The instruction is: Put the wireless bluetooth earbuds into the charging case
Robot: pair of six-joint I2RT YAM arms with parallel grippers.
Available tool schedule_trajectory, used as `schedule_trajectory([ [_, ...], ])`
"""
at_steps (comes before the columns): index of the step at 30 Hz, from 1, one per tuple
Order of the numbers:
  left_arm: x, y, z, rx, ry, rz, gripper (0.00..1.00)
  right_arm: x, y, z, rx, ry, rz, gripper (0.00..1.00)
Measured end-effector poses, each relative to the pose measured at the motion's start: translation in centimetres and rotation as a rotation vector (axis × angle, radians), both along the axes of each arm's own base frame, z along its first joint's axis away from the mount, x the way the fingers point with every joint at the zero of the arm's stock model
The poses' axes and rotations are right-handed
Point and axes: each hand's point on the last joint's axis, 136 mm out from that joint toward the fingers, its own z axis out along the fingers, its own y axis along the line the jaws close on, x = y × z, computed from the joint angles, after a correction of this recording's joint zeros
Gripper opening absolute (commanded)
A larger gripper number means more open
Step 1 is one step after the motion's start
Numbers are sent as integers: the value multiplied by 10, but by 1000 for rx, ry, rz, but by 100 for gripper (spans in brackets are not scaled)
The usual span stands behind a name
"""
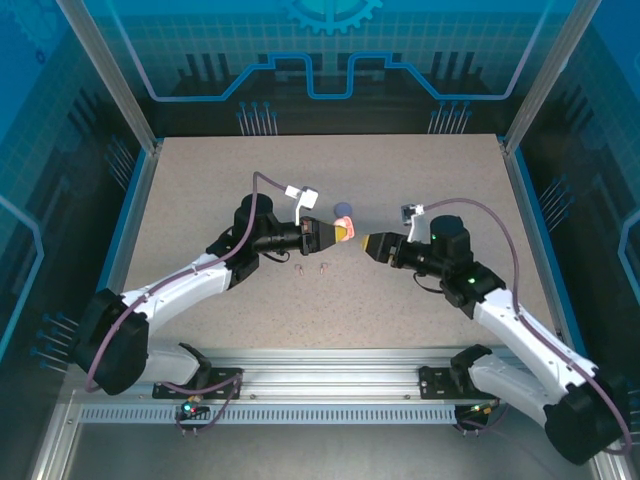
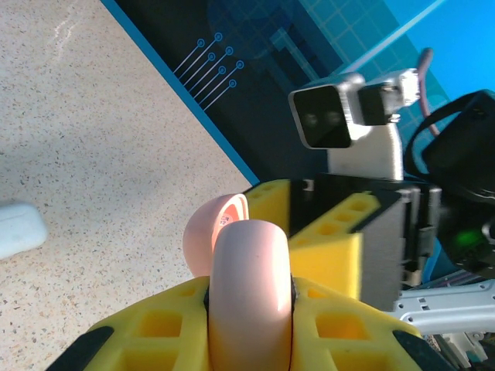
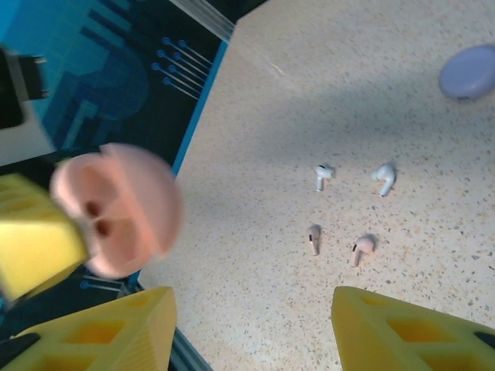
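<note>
In the centre of the top view, the left gripper [image 1: 338,232] is clamped on the open pink charging case [image 3: 116,209]. The right gripper [image 3: 255,325] faces it with jaws apart, holding nothing.

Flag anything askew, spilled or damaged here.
Nothing stands out. The left gripper holds the pink case off the table, lid open, both sockets apparently empty. The white earbuds and pink earbuds lie loose on the table.

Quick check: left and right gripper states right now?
Left gripper: shut on the pink charging case.
Right gripper: open, holding nothing.
</note>
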Motion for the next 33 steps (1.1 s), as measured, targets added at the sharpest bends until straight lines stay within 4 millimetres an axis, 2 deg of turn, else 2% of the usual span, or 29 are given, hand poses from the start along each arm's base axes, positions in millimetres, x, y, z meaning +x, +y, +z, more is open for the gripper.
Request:
schedule_trajectory([
  [4,0,0,0,0,0,0,0,-2,6,18,-9,-42,46,49],
  [9,0,0,-1,2,3,0,0,3,22,24,-36,-51,105,46],
  [15,0,0,-1,3,6,0,0,8,30,14,-65,-32,127,44],
  [24,-1,0,-1,4,6,-2,0,14,31,1,-91,-6,118,39],
  [33,-3,-3,-2,7,11,-10,0,21,31,2,-93,-7,107,38],
])
